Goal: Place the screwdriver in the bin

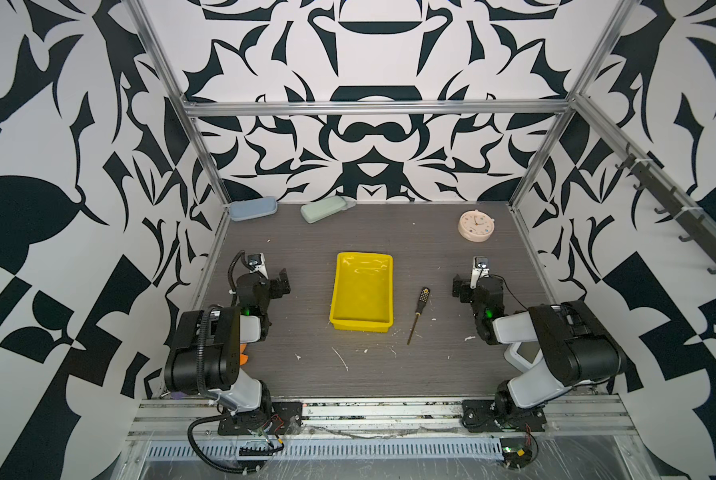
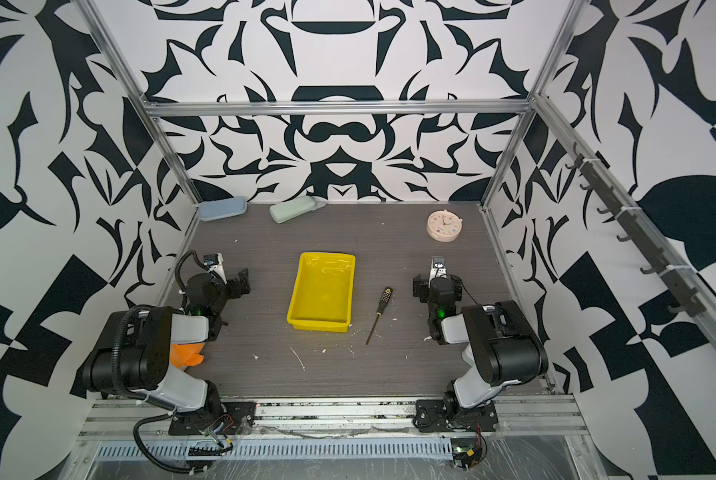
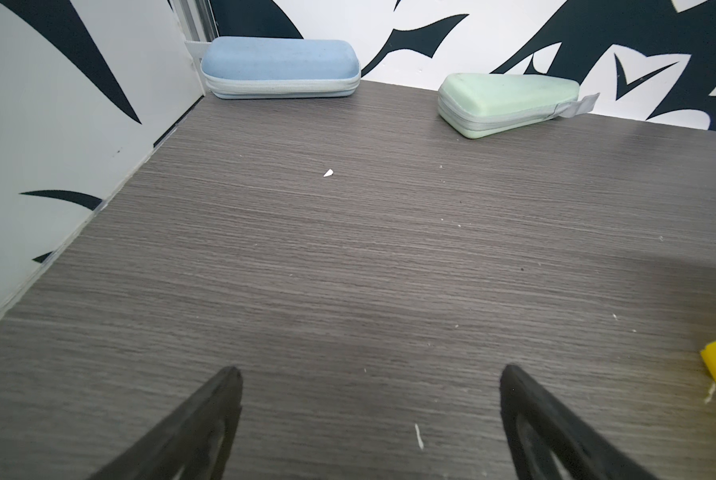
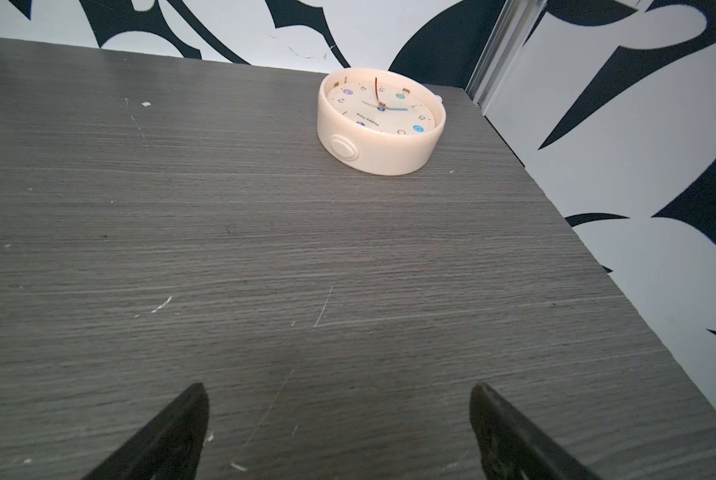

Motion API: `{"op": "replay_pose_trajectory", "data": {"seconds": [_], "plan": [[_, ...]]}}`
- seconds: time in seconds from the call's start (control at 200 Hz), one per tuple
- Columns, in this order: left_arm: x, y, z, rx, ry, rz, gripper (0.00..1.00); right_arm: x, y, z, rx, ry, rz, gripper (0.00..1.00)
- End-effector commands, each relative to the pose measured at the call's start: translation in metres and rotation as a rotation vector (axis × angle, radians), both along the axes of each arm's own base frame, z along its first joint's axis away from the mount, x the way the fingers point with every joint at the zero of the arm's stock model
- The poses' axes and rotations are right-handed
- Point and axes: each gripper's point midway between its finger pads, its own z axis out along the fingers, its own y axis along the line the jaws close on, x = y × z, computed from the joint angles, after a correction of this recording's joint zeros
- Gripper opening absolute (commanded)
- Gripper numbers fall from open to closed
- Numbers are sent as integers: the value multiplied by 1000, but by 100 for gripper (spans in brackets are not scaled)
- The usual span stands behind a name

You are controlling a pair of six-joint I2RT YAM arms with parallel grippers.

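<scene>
At the lower edge of both top views, nearest the camera, the two arm bases are seen bolted to the rail, with the scuffed table [image 1: 348, 374] beyond them. Just right of centre, the screwdriver [image 1: 417, 313] is found lying flat on the table. Its shaft tip is pointed toward the camera and its black handle away. It lies near the right-hand wall of the bin [image 1: 362, 291] but apart from it. The yellow bin is placed mid-frame, and nothing is seen in it.

The left gripper [image 3: 370, 374] is held at centre left and the right gripper [image 4: 337, 390] at centre right, roughly level with the handle. In the wrist views each pair of jaws is shown spread wide over bare table, so nothing is gripped. Farther back, a cream clock [image 1: 475, 225] is set at the upper right of the table. A pale blue case [image 1: 252, 208] and a green case [image 1: 325, 209] are left against the back wall.

The pick is judged not yet begun. Trouble could be caused by the thin, low shaft: if it is pinched, the tool may be rolled or squeezed out of the pads, so the thicker handle is judged the safer hold. With the bin so near, its wall could be struck by an outer finger and the tray shoved. If the tool is released too high or askew, it could be left propped across the rim.
</scene>
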Motion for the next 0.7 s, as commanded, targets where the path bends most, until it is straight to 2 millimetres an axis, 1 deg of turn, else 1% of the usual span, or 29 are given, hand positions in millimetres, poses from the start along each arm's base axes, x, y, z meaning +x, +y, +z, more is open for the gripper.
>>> {"op": "replay_pose_trajectory", "data": {"seconds": [0.0, 0.31, 0.39, 0.41, 0.475, 0.6, 0.645, 0.695], "plan": [[5, 1, 7, 2, -18, -3, 99, 8, -1, 17, 5, -55, -4, 100], [3, 1, 9, -5, -36, 3, 99, 8, 0, 17, 6, -56, 0, 100], [1, 0, 10, -5, -47, -5, 99, 7, 11, 17, 6, -58, 72, 100], [0, -1, 11, -4, -51, -9, 99, 6, 18, 17, 17, -62, 112, 100], [-6, -4, 15, 2, -85, -22, 99, 2, 20, 18, 21, -79, 129, 100], [-28, -29, 32, 47, -212, -136, 99, -8, 31, 21, 25, -120, 201, 100], [-33, -36, 34, 68, -224, -159, 99, -10, 34, 22, 27, -131, 224, 100], [-35, -41, 36, 89, -220, -171, 99, -10, 35, 23, 27, -137, 226, 100]]}}
